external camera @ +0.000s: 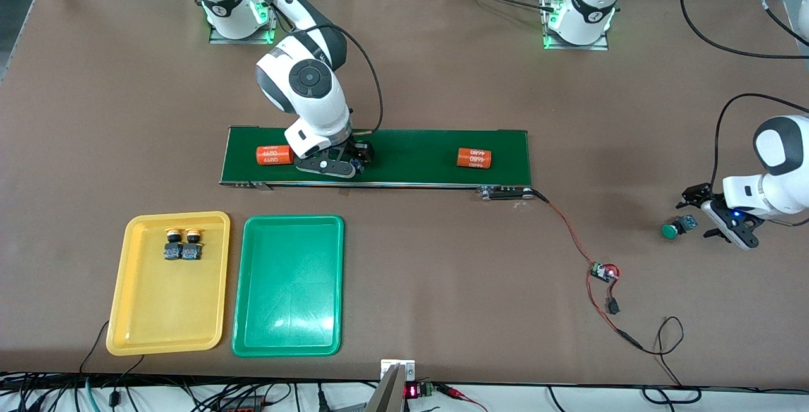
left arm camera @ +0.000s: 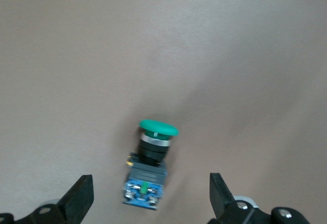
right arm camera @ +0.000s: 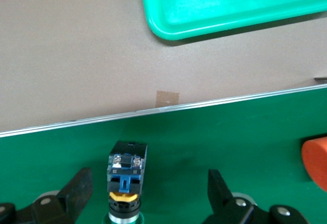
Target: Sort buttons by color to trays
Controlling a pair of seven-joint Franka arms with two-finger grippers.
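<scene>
Two yellow-capped buttons lie side by side in the yellow tray. The green tray beside it holds nothing. A green-capped button lies on its side on the table at the left arm's end. My left gripper is open just over it, a finger on either side of its blue base. Another button lies on the dark green belt. My right gripper is open around it; the frame edge cuts off its cap.
The conveyor belt carries two orange cylinders, one close beside the right gripper. A small circuit board with red and black wires lies between the belt's end and the table's front edge.
</scene>
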